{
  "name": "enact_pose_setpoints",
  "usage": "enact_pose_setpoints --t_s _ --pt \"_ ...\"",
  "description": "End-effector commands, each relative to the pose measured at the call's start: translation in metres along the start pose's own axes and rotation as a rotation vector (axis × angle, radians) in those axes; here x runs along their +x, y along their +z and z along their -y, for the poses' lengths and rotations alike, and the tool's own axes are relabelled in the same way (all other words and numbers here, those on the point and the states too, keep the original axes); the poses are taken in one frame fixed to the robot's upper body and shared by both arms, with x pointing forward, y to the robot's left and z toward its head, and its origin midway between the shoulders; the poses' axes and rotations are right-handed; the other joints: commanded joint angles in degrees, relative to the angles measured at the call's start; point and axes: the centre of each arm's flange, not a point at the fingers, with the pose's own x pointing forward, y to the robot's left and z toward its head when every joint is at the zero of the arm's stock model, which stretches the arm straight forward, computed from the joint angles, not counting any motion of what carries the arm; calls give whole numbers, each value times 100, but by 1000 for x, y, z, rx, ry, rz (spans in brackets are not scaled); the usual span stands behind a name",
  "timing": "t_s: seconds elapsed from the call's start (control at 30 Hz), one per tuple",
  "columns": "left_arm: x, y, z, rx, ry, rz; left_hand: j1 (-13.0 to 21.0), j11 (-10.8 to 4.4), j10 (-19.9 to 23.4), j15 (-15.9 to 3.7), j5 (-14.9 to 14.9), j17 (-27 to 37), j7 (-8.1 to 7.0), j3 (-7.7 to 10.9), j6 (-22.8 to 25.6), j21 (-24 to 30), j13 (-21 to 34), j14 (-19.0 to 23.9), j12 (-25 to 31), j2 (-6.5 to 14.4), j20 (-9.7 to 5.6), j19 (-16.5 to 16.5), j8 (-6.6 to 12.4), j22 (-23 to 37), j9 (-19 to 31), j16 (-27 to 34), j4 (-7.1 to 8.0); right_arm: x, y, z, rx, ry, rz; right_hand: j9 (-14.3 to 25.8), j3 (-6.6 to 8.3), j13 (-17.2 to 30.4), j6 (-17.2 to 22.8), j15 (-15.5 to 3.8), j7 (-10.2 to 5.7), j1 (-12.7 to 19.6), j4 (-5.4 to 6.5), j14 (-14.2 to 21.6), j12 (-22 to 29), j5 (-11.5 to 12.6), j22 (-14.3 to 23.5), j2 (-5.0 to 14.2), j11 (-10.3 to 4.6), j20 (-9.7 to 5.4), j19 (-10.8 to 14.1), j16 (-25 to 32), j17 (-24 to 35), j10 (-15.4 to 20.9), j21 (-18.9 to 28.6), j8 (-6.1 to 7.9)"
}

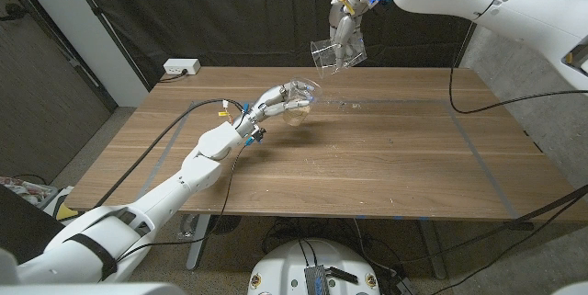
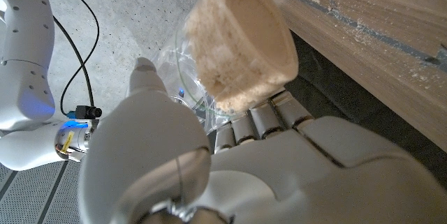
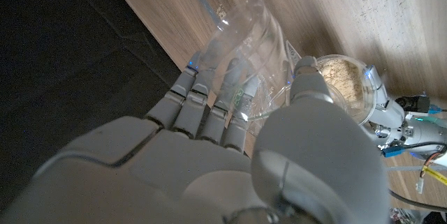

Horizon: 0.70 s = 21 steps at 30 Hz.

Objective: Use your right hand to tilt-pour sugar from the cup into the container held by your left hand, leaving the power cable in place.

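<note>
My right hand (image 1: 347, 27) holds a clear plastic cup (image 1: 336, 55) high over the table's far middle, tilted. In the right wrist view the fingers of the right hand (image 3: 209, 147) wrap the cup (image 3: 244, 49), which looks see-through with no sugar visible inside. Below it my left hand (image 1: 274, 102) grips a clear container (image 1: 299, 109) above the table; it holds pale brown sugar (image 2: 241, 42), (image 3: 342, 84). The left hand (image 2: 265, 168) clasps the container from the side. A black cable (image 1: 161, 146) lies on the table beside my left forearm.
Loose sugar grains (image 1: 351, 104) are scattered on the wood near the container. A white power strip (image 1: 181, 67) sits beyond the back left corner. Another black cable (image 1: 487, 107) crosses the table's right back part. Grey tape lines (image 1: 480, 159) mark the tabletop.
</note>
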Motion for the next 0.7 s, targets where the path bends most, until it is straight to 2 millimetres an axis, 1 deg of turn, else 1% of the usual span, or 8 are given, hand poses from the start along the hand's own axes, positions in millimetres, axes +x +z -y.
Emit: enact_pose_setpoints --t_s 0.03,0.1,0.23,0.3,0.37,0.47,0.63,0.7 --pt "-1 8 -9 -11 57 49 -43 -132 -225 -487 47 25 36 -41 -15 -17 35 -58 23 49 -85 -62 -20 7 37 -18 3 -16 -33 -7 205 -99 -8 -18 227 -3 110 -909 -166 127 168 44 -32 32 8 100 8 -172 9 -31 24 -25 18 -10" --pt "-1 9 -9 -17 61 55 -38 -87 -254 -501 48 32 55 -42 -40 -21 43 -75 23 55 -84 -67 -29 8 44 -24 2 -16 -35 -8 226 -110 -10 -27 230 -8 111 -908 -170 129 175 47 -38 29 8 109 13 -166 10 -34 25 -18 19 -16" --pt "0 11 -10 -24 69 68 -29 -57 -270 -478 49 39 78 -44 -65 -22 53 -85 32 57 -84 -63 -40 8 51 -28 -3 -17 -40 -11 267 -132 -12 -44 231 -8 113 -907 -164 132 183 45 -49 22 7 113 30 -158 7 -42 24 -17 19 -27" --pt "0 12 -11 -27 74 73 -18 -7 -303 -472 50 45 106 -45 -86 -25 60 -96 32 57 -91 -64 -50 9 57 -32 -9 -17 -43 -13 289 -144 -12 -56 232 -27 117 -905 -155 129 193 51 -61 17 6 122 69 -154 7 -45 23 0 19 -34" --pt "0 13 -11 -33 80 76 -12 32 -305 -466 51 50 122 -47 -93 -26 64 -112 41 55 -94 -63 -55 9 61 -38 -13 -17 -46 -15 312 -157 -11 -63 232 -32 110 -905 -149 127 196 53 -66 14 6 123 72 -151 9 -47 22 6 20 -42" --pt "-1 14 -13 -38 88 79 -5 45 -325 -456 52 55 122 -51 -101 -28 67 -128 42 48 -93 -62 -61 9 66 -44 -20 -17 -50 -18 348 -178 -10 -73 229 -41 109 -899 -134 113 209 52 -73 9 5 125 69 -146 15 -55 17 19 22 -50" --pt "-2 15 -15 -45 100 79 1 79 -355 -473 53 63 96 -59 -110 -32 45 -160 30 39 -95 -64 -71 10 71 -56 -25 -16 -59 -25 419 -220 -9 -97 218 -51 90 -894 -99 68 240 52 -96 -5 3 128 73 -135 18 -74 3 11 24 -74" --pt "-2 15 -15 -49 105 80 3 91 -374 -477 54 69 31 -65 -127 -36 22 -174 16 34 -95 -68 -81 10 75 -62 -27 -16 -62 -29 448 -236 -9 -109 215 -61 80 -893 -90 50 252 53 -107 -11 2 131 86 -136 20 -82 -4 17 24 -87"
